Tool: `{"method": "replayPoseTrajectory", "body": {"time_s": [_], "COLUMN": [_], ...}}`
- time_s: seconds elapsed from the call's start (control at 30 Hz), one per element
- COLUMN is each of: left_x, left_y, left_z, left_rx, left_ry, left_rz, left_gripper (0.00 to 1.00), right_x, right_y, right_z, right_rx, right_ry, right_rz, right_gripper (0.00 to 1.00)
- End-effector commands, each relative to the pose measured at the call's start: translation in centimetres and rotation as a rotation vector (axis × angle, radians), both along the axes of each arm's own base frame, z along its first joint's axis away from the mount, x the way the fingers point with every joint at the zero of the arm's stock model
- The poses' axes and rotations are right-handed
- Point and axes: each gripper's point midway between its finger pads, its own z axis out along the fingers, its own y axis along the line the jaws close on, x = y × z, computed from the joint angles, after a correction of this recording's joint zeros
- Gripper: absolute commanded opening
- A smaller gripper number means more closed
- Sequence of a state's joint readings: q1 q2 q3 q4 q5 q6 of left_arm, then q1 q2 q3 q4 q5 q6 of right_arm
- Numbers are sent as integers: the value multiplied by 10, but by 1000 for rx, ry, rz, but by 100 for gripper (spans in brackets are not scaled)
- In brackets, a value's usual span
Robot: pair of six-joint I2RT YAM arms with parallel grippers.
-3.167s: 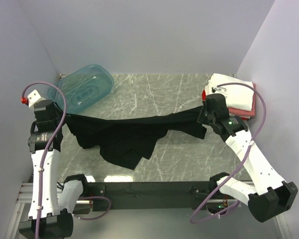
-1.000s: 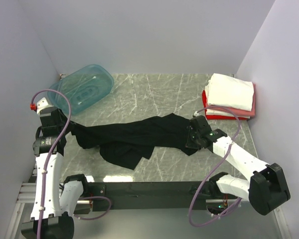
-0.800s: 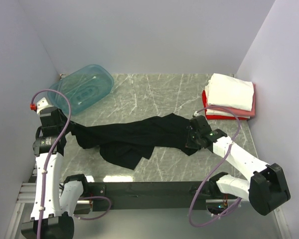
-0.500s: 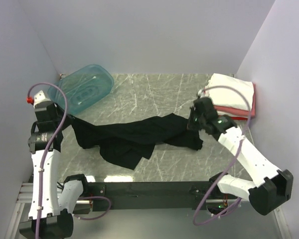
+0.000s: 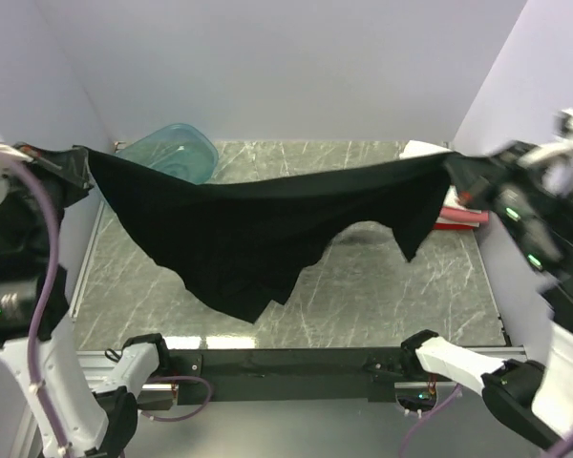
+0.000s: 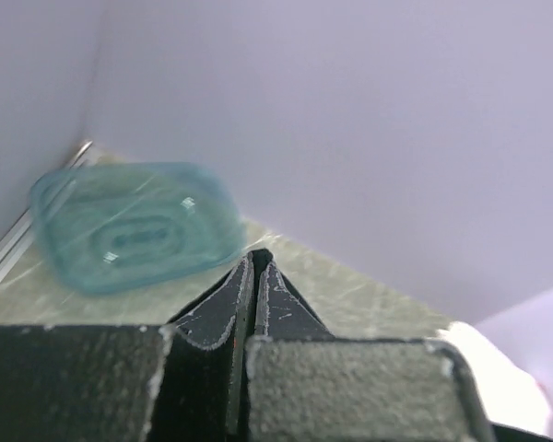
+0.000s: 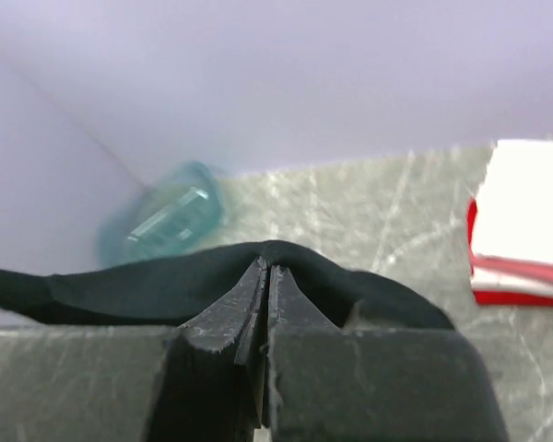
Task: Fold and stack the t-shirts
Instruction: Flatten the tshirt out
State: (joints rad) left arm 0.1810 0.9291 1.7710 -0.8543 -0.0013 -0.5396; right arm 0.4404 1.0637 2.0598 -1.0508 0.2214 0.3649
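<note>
**Black shirt held up in the air**

Both arms hold the black t-shirt (image 5: 258, 234) high over the table (image 5: 392, 296). The left gripper (image 6: 255, 269) is closed tight on one edge of the shirt, out at 9 o'clock. The right gripper (image 7: 265, 269) is closed tight on the other edge, out at 3 o'clock. The shirt is pulled wide between them, and its top edge dips a little in the middle. It is spread out, not folded. The bottom hangs down in points, and the longest one hangs toward 7 o'clock. A see-through teal tub (image 5: 186, 148) sits at 10 o'clock, partly hidden behind the shirt. At 2 o'clock lies a stack of folded shirts: a white t-shirt (image 7: 535, 193) on top, a pink t-shirt (image 7: 525, 270) under it, and a red t-shirt (image 7: 511, 295) at the bottom
</note>
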Motion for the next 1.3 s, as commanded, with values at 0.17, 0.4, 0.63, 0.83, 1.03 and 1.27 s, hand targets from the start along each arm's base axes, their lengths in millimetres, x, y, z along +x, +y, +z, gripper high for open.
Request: {"method": "replayPoseTrajectory", "body": {"time_s": [0.17,0.4,0.63,0.83,1.03,1.27], "left_x": [-88,-131,-161,-62,58,102], "left_y": [-52,-84,-79,-106,-135,-123], "left_z": [98,129,159,114,40,67], "left_rx": [26,-88,-159,-131,-26,35], "left_ry": [-269,-406,-543,-326,-41,-87], "left_rz": [-203,-443,-520,-532,-492,-360], "left_gripper": [1,1,1,1,1,1], "right_x": [-107,-149,-140,-72,14,77], "right_y": [10,0,-19,-6,18,19], "right_z": [35,53,70,47,-4,6], "right_rx": [34,72,82,13,-61,-70], "right_ry": [-159,-262,-329,-221,-39,-19], "right_rz": [318,363,245,158,83,35], "right_gripper": [0,0,0,0,0,0]}}
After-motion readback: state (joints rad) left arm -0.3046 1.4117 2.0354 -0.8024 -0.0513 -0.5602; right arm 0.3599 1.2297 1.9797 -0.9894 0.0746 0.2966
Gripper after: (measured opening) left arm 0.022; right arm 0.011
